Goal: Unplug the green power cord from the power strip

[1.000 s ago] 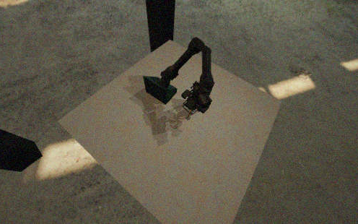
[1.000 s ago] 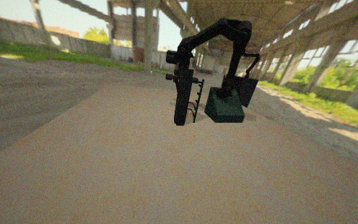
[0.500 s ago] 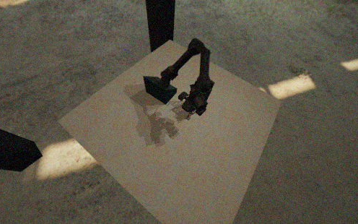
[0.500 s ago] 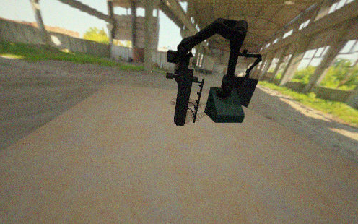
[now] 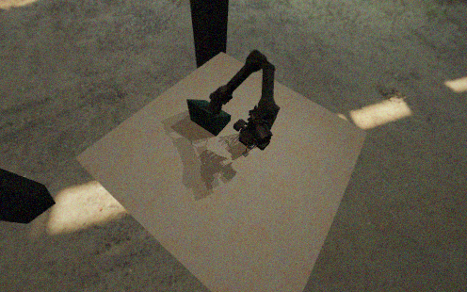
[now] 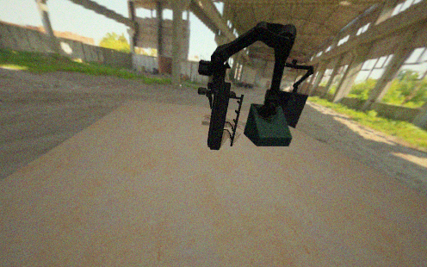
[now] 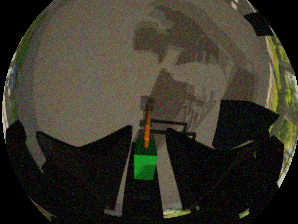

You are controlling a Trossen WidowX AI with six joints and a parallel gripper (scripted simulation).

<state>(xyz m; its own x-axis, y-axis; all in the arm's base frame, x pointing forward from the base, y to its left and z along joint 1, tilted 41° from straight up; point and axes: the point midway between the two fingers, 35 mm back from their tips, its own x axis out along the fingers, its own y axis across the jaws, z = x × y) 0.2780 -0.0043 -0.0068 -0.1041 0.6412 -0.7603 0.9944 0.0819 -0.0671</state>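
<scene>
My gripper (image 7: 149, 131) (image 6: 214, 147) (image 5: 255, 141) points down over the tabletop. In the wrist view its two dark fingers stand apart, with a gap on each side of a bright green plug (image 7: 145, 167). It is open, around the plug without visibly holding it. An orange strand (image 7: 147, 129) runs from the plug's far end toward the top of the wrist view. The power strip is too dark to make out for certain, and whether the plug sits in a socket cannot be told. In the top and exterior views the plug is hidden or too small to see.
A thin black frame (image 7: 172, 123) (image 6: 237, 121) stands close beside the fingers. A dark green block (image 5: 208, 118) (image 6: 271, 131) is at the arm's base, with a dark panel (image 6: 296, 108) behind it. The tabletop (image 5: 201, 226) (image 6: 149, 207) carries the arm's shadow.
</scene>
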